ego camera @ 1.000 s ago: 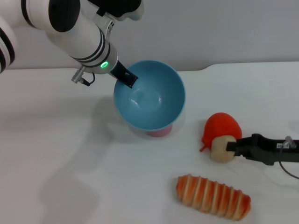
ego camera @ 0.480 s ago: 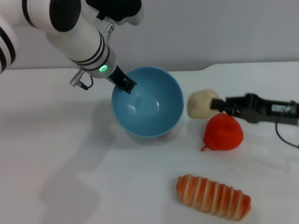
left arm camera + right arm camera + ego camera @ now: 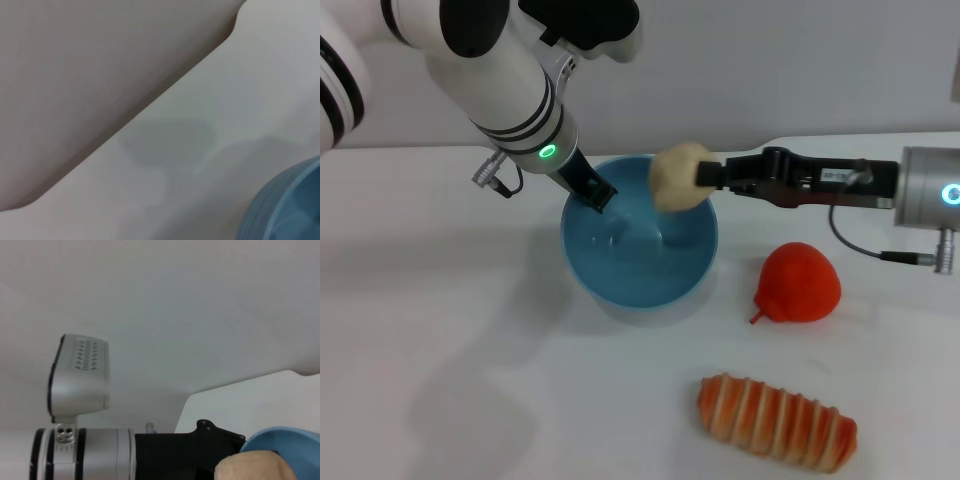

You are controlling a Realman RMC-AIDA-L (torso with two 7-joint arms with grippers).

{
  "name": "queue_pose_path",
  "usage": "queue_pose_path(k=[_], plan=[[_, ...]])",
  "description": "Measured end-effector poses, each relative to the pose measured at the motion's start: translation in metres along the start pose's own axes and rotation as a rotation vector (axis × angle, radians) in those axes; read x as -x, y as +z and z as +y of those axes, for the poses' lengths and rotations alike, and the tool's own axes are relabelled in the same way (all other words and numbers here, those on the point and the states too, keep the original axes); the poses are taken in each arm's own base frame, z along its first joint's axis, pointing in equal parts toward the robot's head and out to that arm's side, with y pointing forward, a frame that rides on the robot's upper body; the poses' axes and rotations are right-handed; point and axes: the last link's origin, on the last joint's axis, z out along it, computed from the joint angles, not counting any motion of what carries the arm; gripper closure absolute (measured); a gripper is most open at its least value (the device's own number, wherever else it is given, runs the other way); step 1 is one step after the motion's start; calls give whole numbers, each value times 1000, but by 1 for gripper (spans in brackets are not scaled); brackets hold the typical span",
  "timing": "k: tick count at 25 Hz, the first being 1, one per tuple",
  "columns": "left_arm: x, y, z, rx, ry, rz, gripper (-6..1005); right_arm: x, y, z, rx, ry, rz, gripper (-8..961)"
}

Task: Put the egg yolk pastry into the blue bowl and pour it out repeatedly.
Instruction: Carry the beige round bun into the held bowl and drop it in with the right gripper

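- Head view: nearest on the table [image 3: 440,330], a striped bread loaf [image 3: 776,421] and red fruit [image 3: 801,281] lie untouched.
- Farther, right gripper [image 3: 705,175] clamps the egg yolk pastry [image 3: 678,177] above the blue bowl [image 3: 638,232]; release remains.
- Left gripper [image 3: 597,192] pinches the bowl's far-left rim; pouring is pending.

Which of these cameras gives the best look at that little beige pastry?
The head view: the pastry shows whole, held by the right gripper over the blue bowl. The right wrist view catches only its top edge at the frame's bottom. The left wrist view shows none of it.
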Motion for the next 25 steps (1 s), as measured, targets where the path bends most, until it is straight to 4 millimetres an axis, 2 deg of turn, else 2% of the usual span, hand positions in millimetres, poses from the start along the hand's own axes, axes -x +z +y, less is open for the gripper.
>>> queue_pose_path(k=[10, 20, 25], plan=[[-5, -3, 2, 4, 6, 17, 1000, -11, 27, -4, -39, 15, 43, 942], [-5, -4, 1, 3, 4, 20, 1000, -15, 22, -13, -69, 9, 8, 937], [-5, -4, 2, 4, 4, 20, 999, -12, 21, -11, -50, -6, -11, 766]])
